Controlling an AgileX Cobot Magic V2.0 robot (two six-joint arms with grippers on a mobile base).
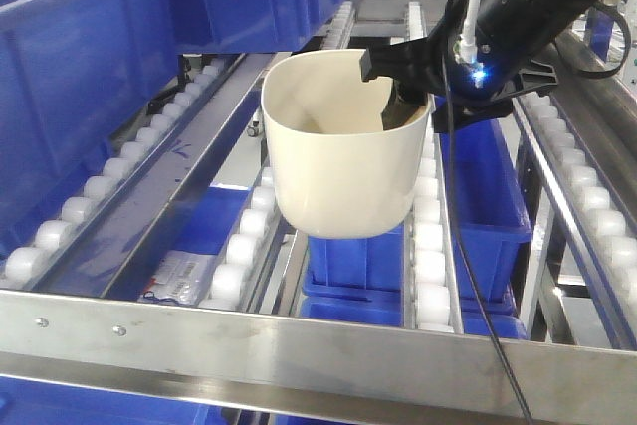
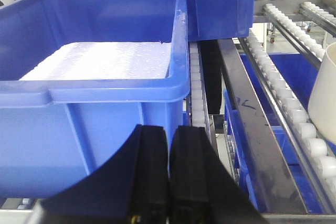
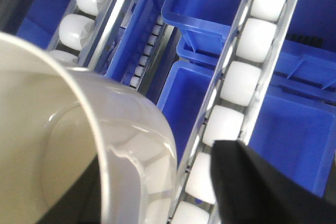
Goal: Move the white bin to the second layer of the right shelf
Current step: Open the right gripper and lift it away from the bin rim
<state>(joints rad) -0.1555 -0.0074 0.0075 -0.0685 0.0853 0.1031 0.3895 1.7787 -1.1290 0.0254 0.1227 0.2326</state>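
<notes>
The right tool [image 1: 403, 82] pinches the back rim of the white bin [image 1: 343, 161], one finger inside and one outside. The bin stands upright on the roller rails [image 1: 430, 246] of the right shelf second layer. The left tool [image 2: 169, 174] is squeezed closed on nothing, beside a blue crate [image 2: 105, 77].

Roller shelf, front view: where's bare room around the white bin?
Free: the roller rails in front of the white bin, held by the right gripper, down to the steel front bar. Crowded: far left, where blue crates fill the lane. The left gripper is shut beside those.
</notes>
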